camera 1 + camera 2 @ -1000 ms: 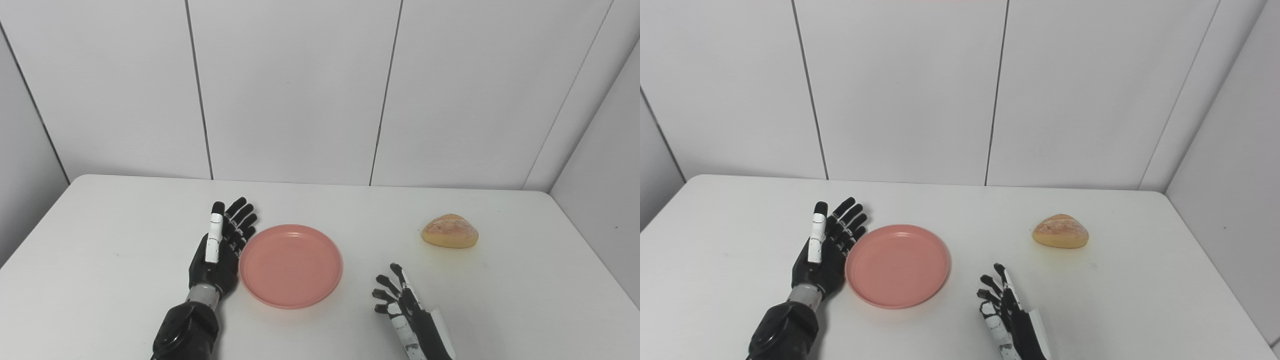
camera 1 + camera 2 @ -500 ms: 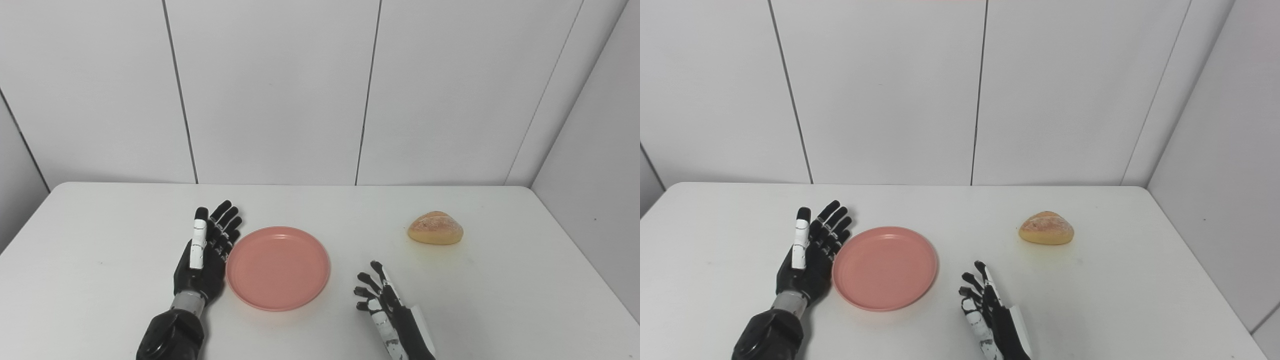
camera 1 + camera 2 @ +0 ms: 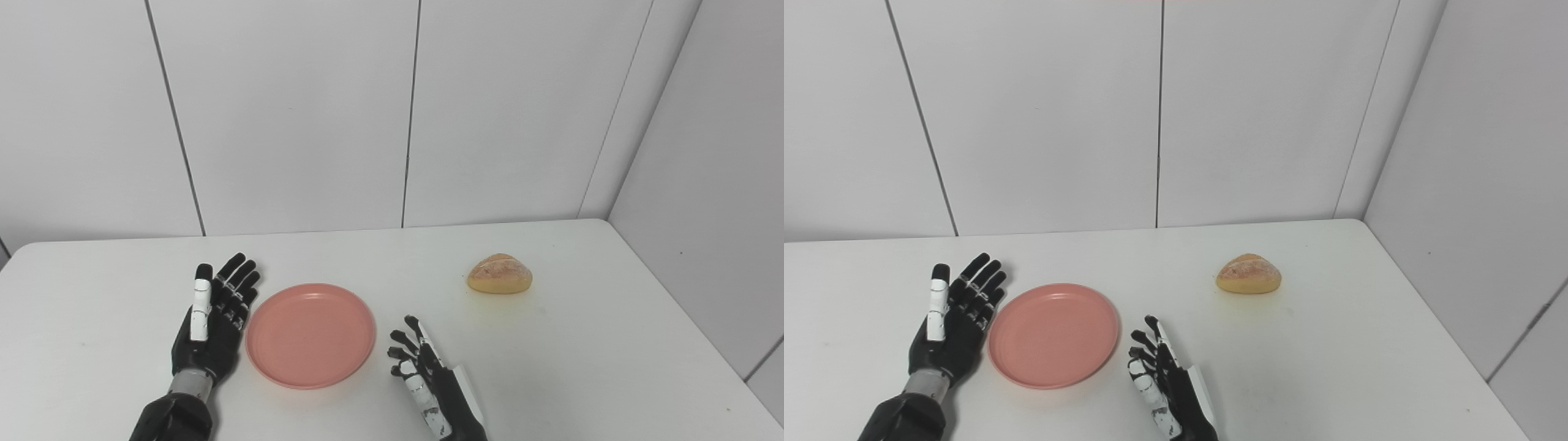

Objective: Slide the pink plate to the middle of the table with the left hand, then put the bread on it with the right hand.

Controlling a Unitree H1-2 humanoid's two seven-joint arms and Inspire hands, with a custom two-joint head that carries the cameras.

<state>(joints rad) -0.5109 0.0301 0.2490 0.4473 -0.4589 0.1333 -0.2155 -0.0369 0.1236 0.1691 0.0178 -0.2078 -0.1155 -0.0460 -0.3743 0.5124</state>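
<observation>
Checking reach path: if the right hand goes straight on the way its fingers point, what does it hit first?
Nothing, seemingly. The right hand points up-table between plate and bread; bare table ahead, then the back wall. Depth is uncertain.

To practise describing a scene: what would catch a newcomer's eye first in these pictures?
The pink plate stands out most, lying on the white table between two black hands. The left robot hand lies open beside the plate's left rim; the right robot hand is open too. The bread sits apart, far right.

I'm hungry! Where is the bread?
The bread sits on the table's right side, beyond the right hand, apart from the pink plate.
</observation>
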